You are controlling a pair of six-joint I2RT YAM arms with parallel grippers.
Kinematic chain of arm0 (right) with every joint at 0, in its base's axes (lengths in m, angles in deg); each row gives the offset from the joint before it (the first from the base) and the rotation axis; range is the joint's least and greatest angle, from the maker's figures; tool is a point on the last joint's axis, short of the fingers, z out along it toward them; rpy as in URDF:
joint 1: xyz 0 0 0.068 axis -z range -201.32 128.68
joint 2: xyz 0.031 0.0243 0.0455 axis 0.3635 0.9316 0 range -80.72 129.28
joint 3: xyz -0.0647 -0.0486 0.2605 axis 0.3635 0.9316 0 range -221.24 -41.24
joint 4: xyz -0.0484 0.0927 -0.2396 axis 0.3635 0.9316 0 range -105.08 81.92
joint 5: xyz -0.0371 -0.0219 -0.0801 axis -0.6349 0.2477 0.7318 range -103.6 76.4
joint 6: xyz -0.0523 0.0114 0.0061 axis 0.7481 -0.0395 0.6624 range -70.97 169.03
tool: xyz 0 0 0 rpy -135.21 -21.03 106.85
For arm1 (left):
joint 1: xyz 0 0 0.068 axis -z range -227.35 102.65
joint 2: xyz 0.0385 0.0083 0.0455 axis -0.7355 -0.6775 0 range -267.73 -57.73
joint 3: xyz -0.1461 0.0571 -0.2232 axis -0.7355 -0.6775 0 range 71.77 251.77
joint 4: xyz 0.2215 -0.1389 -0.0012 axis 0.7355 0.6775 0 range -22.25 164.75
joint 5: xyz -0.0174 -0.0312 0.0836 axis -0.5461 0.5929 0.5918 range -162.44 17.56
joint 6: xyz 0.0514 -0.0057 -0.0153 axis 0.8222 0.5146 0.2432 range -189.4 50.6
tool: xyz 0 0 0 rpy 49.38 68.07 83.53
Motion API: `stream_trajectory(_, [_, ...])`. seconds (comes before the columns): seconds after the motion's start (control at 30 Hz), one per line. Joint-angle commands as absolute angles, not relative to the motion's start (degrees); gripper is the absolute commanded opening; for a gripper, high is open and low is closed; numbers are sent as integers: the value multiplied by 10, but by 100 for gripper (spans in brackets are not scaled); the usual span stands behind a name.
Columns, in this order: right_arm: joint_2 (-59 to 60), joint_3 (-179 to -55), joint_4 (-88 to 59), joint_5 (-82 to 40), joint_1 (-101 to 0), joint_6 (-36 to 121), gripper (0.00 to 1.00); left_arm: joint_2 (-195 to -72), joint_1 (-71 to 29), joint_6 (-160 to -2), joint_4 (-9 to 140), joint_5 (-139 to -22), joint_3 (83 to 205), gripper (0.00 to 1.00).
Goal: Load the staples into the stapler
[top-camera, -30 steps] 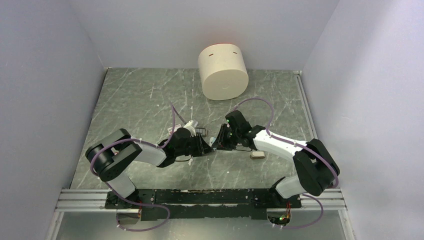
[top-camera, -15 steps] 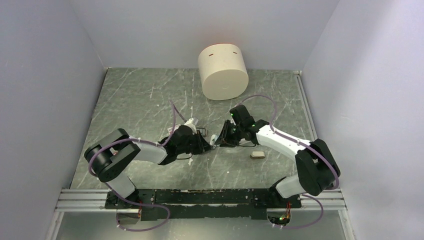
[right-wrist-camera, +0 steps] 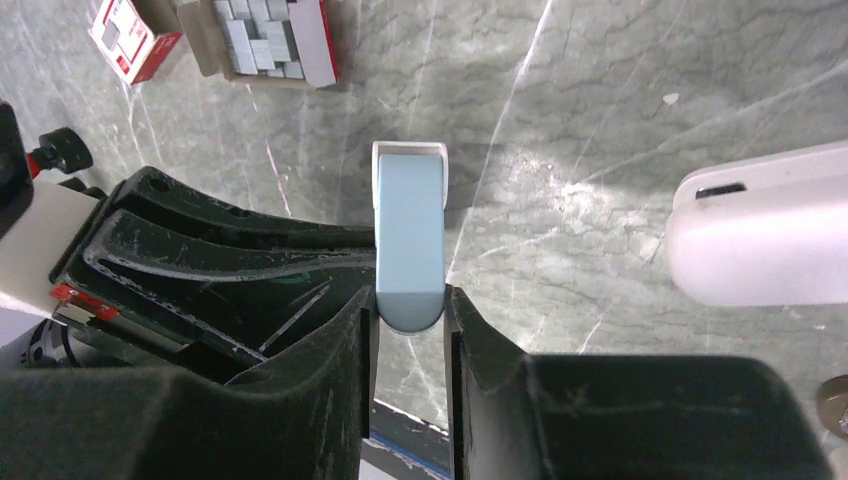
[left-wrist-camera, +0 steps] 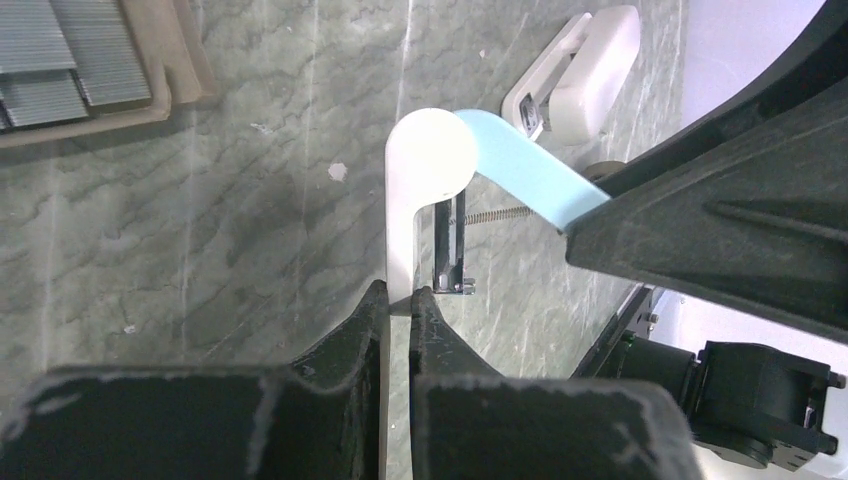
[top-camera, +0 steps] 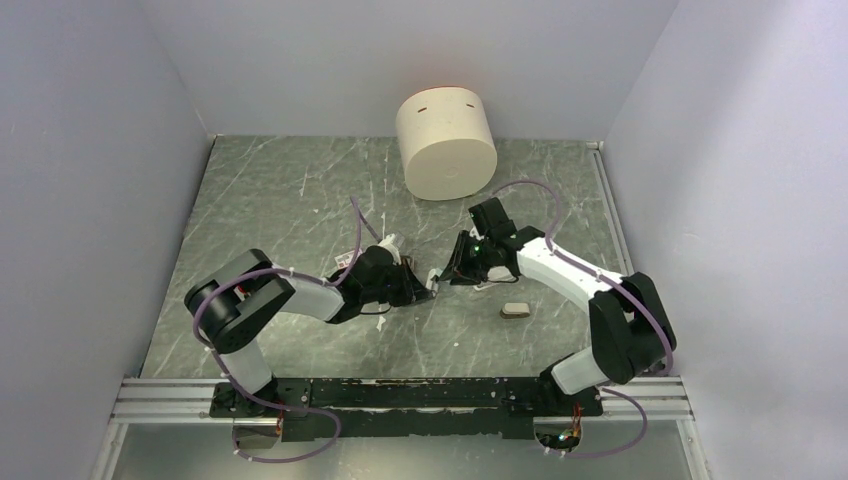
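Two claws meet over the table [top-camera: 280, 190]: the left gripper [left-wrist-camera: 398, 305] is pinched tight on the white stapler [left-wrist-camera: 425, 150], and the right gripper [right-wrist-camera: 410, 310] squeezes the pale blue piece [right-wrist-camera: 408, 230] (joined to the stapler's round end). From the right wrist, the grey staples [right-wrist-camera: 262, 40] lie at eleven o'clock from that piece, well apart.

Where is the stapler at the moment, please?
In the top view the stapler sits centrally, below the cream cylinder: the left tool pinches it, the right tool holds its pale blue piece.
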State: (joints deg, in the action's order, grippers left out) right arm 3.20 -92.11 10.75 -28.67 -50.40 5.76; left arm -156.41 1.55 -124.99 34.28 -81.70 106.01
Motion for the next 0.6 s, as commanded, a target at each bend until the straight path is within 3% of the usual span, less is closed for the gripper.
stream_trajectory(0.0, [56, -955, 99, -233, -481, 88, 24, -1576, 18, -1242, 377, -845, 1065, 6])
stream_trajectory(0.43, [99, -935, 34, -228, -475, 93, 37, -1586, 19, -1246, 401, -848, 1076, 7])
stream_trajectory(0.57, [102, -925, 7, -243, -476, 90, 40, -1578, 19, -1251, 453, -831, 1087, 14])
